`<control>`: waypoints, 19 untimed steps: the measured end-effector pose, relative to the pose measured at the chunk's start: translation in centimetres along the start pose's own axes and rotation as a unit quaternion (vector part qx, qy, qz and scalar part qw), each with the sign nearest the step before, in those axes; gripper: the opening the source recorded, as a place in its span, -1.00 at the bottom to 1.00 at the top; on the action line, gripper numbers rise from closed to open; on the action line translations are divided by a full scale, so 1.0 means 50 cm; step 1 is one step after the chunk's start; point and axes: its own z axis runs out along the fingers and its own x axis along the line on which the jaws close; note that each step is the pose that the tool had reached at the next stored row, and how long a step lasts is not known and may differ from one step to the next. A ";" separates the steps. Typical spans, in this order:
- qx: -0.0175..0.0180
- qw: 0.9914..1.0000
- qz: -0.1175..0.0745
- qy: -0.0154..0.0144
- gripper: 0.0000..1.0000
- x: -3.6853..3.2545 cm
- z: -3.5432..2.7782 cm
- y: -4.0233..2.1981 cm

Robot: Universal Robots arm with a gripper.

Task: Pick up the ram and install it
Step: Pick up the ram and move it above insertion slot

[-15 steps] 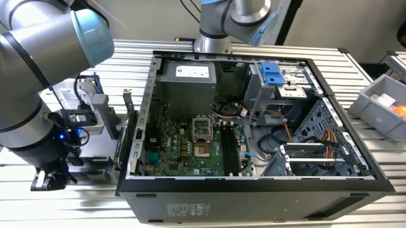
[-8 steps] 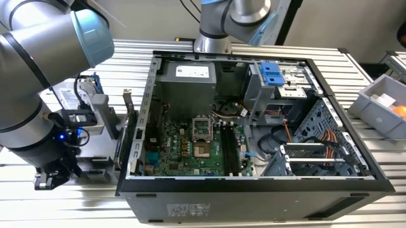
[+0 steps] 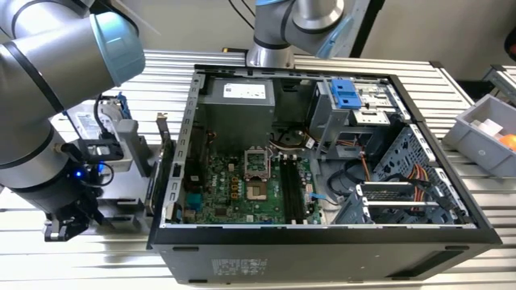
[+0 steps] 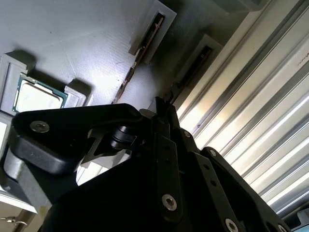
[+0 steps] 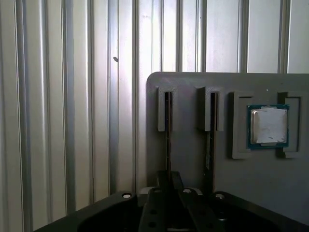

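The ram (image 5: 167,137) is a thin dark stick seen edge-on, standing in a slotted holder on a grey fixture plate (image 5: 193,164), in the slot nearest the plate's edge. In the second wrist view the same ram (image 4: 190,72) runs down to my fingertips. My gripper (image 5: 168,178) sits over the stick's near end, jaws drawn together on it. In the exterior view my gripper (image 3: 64,226) hangs low at the exterior view's left, beside the open computer case (image 3: 322,232). The stick still stands in its holder.
A second stick (image 5: 209,145) stands in the neighbouring slot, and a processor chip (image 5: 268,126) lies in a pocket beyond it. The case holds a green motherboard (image 3: 217,193) with long black slots (image 3: 292,190). The table is ribbed metal (image 5: 63,121). A grey bin (image 3: 484,130) is at the exterior view's right.
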 end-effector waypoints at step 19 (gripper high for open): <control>0.000 1.000 0.000 0.000 -1.00 0.000 0.001 0.000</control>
